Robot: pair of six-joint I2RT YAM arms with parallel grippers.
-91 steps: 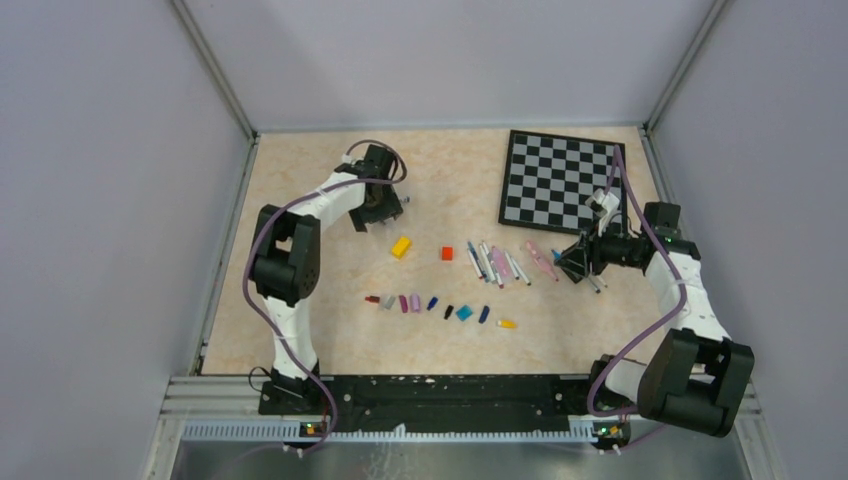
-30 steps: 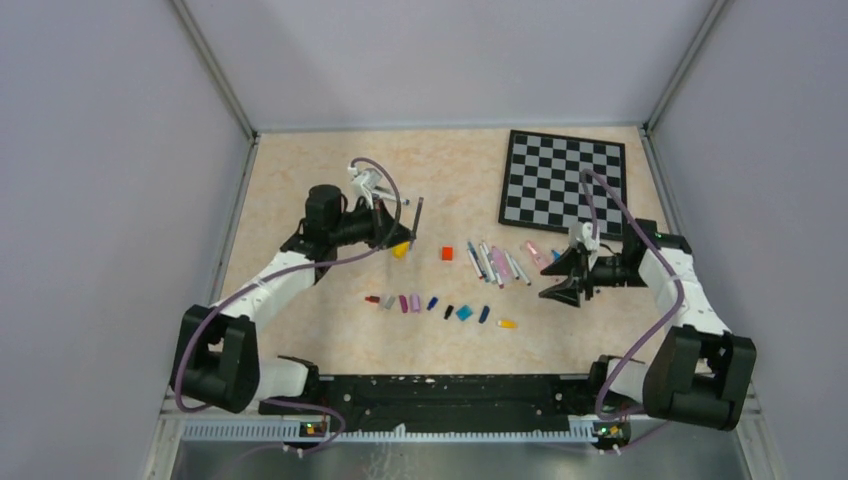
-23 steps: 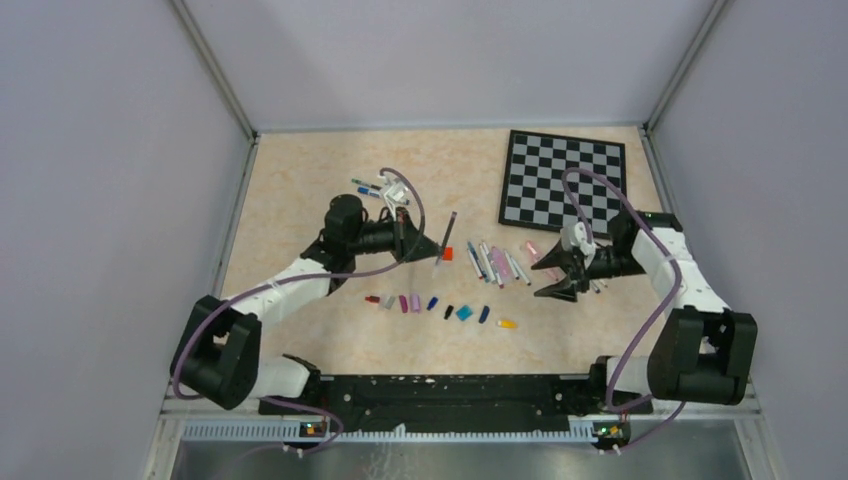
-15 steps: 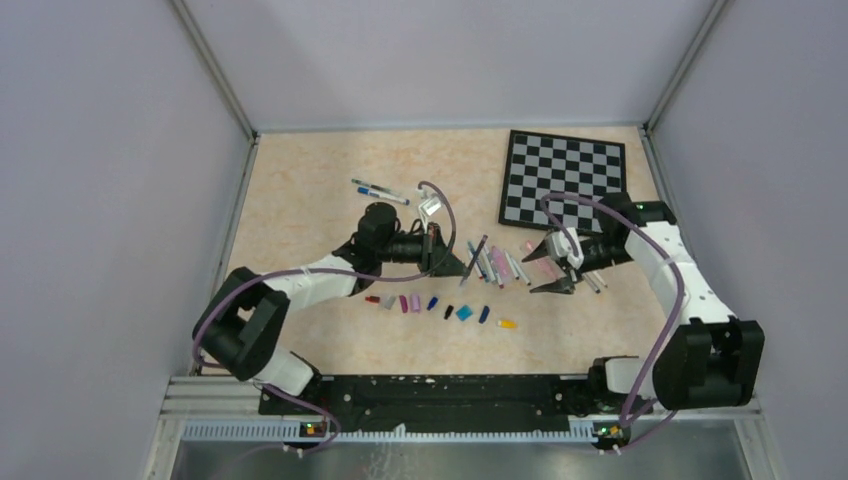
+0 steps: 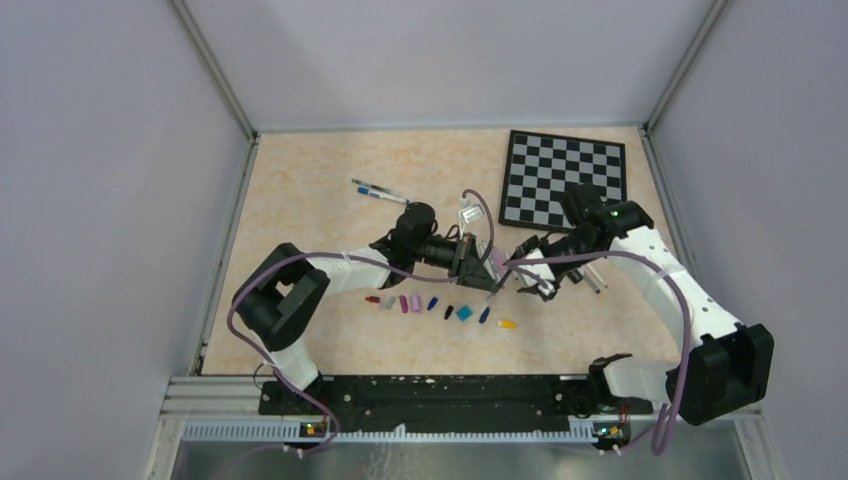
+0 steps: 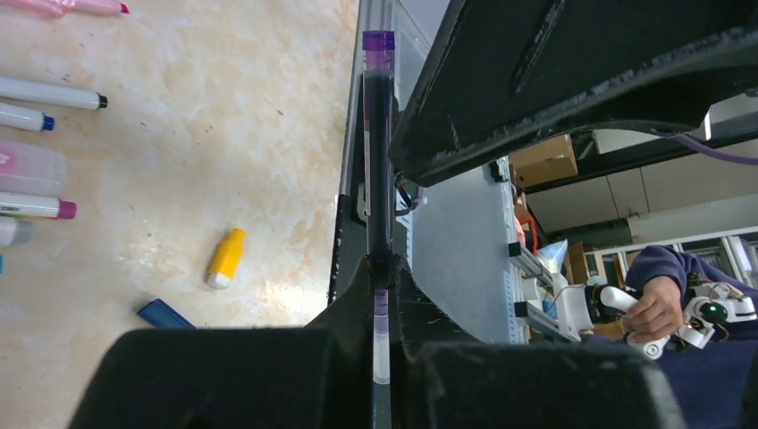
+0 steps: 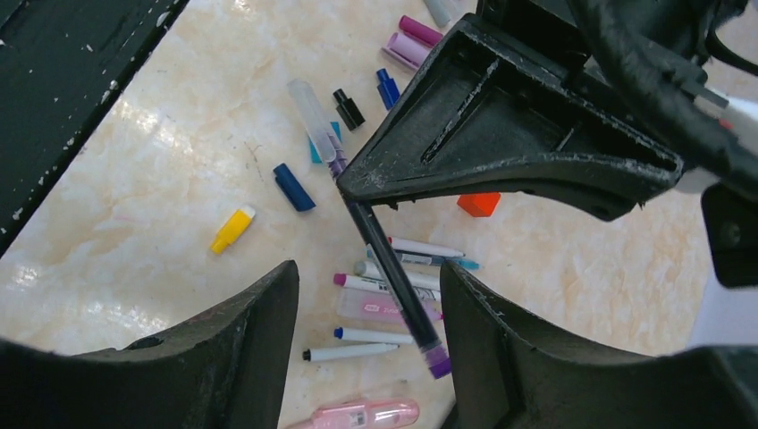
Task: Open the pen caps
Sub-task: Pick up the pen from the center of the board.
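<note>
I am clamping my left gripper (image 6: 383,268) shut on a dark pen (image 6: 378,161), holding it off the table (image 5: 320,220); its purple rear end is sticking out; my right gripper (image 7: 368,286) is open but closing, fingers flanking that rear end, gripping nothing; loose caps (image 5: 415,303) are lying in a row below; other pens (image 7: 375,337) are lying nearby.

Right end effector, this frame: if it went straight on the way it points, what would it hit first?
Probably the purple rear end of the dark pen that the left end effector holds; the rear end lies between the right end effector's open fingers, though depth is unclear.
</note>
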